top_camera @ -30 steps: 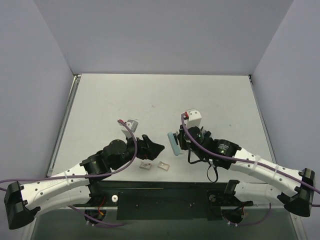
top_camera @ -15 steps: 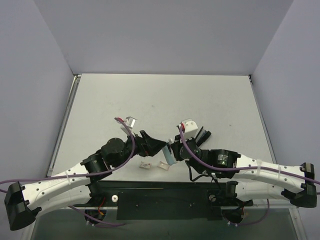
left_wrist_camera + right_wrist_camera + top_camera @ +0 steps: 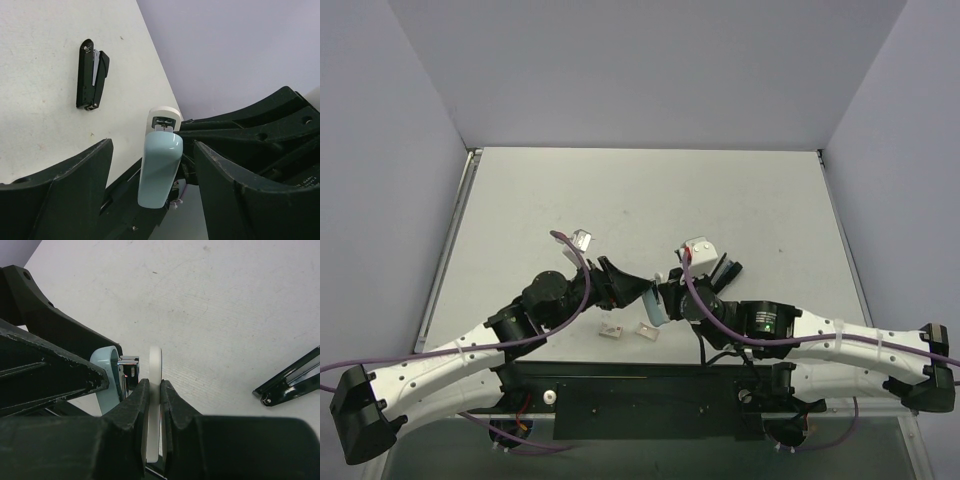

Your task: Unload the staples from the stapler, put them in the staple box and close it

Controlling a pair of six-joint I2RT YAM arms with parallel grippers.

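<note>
The stapler, small, slim and black, lies on the table beyond both grippers; it also shows as the stapler and the stapler, touched by nothing. My right gripper is shut on the thin white base plate of a pale blue stapler, holding it off the table. My left gripper is open, its two fingers on either side of the pale blue stapler with gaps on both sides. In the top view the left gripper and right gripper meet at the pale blue stapler.
Two small pale squarish pieces lie on the table just in front of the grippers. A black panel runs along the near edge between the arm bases. Walls enclose the table's left, right and far sides.
The right arm carried the pale blue stapler left and nearer to the left gripper. The left gripper came forward around the stapler and its jaws have narrowed a little.
</note>
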